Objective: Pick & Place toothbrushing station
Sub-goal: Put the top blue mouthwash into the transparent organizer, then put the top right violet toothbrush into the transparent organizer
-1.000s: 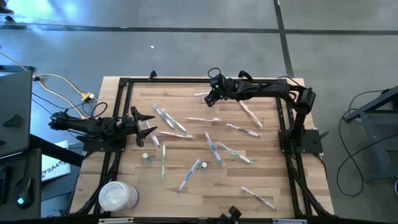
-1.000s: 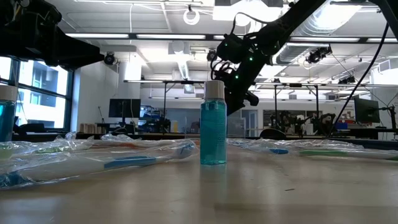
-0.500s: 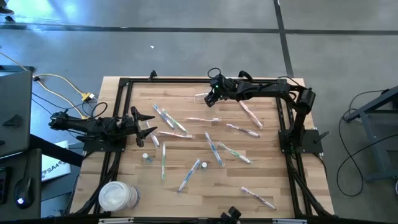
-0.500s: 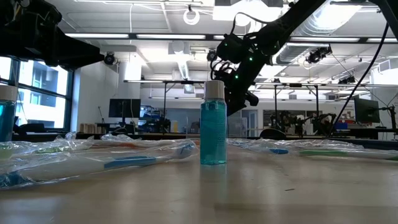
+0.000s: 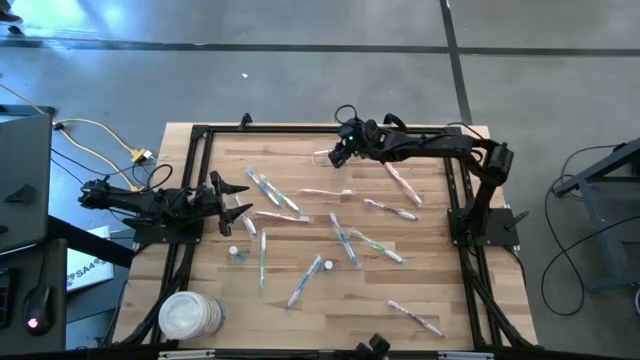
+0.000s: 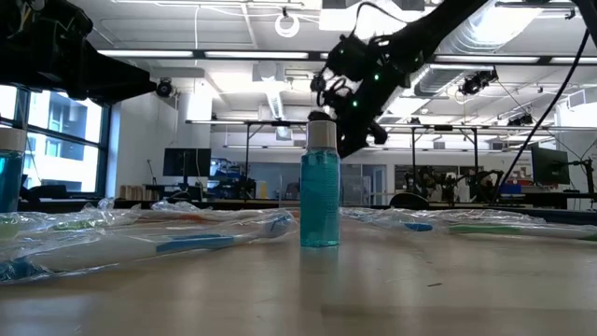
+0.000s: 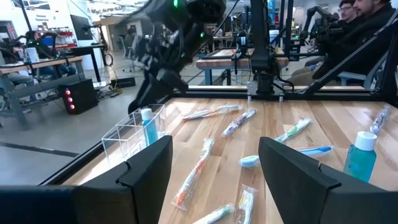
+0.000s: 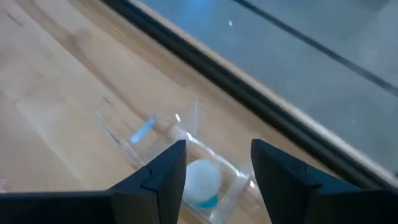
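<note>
While your right gripper (image 5: 343, 148) hangs over the clear holder (image 5: 322, 156) at the table's (image 5: 330, 300) far edge, its fingers apart, the holder keeps one white-capped bottle (image 8: 200, 180). Your left gripper (image 5: 232, 200) waits at the left edge, fingers apart. About a dozen wrapped toothbrushes (image 5: 343, 240) lie scattered across the middle. You have two more bottles (image 6: 320, 185) standing near the front left, and one white-lidded tub (image 5: 187, 316) at the near-left corner.

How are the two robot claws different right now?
The left gripper sits at the table's left side; the right gripper hangs at its far edge. The right gripper is over a clear holder with a white-capped bottle inside; the left gripper is over no holder. Both are open and empty.
</note>
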{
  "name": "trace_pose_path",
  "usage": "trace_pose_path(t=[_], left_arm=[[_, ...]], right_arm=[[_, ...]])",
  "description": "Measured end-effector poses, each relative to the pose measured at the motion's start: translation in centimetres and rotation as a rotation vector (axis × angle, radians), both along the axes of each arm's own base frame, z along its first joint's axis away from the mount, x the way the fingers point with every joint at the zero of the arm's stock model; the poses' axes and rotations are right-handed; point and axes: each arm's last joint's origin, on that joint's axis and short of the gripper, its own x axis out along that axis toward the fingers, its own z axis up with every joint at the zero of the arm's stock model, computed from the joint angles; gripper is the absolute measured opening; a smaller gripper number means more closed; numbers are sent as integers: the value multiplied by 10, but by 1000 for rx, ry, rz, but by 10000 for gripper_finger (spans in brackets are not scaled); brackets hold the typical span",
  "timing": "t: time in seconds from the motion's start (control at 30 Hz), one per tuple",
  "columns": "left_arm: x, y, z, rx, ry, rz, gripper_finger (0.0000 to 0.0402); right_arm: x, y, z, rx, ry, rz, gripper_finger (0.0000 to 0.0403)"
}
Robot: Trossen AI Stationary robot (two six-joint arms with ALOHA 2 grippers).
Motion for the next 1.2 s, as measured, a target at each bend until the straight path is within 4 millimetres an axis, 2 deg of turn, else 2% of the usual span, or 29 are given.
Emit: trace_pose_path(t=[0.17, 0.33, 0.47, 0.6, 0.77, 0.93, 1.1, 1.2], left_arm=[[0, 0, 0, 0, 1, 0, 239], [0, 0, 0, 0, 2, 0, 239], [0, 0, 0, 1, 4, 0, 239], [0, 0, -1, 0, 5, 0, 239], [0, 0, -1, 1, 6, 0, 239], [0, 0, -1, -5, 4, -1, 239], [0, 0, -1, -23, -1, -2, 239], [0, 0, -1, -23, -1, -2, 239]], right_arm=[[-3, 19, 30, -56, -47, 63, 176], [-12, 44, 58, -128, -30, 122, 204], [-36, 62, 77, -170, 79, 49, 227], [-67, 72, 87, -83, 163, -3, 238], [-100, 83, 83, 112, 306, -67, 237], [-116, 89, 73, 235, 422, -154, 230], [-114, 104, 49, 380, 460, 35, 222], [-112, 114, 32, 393, 476, 140, 218]])
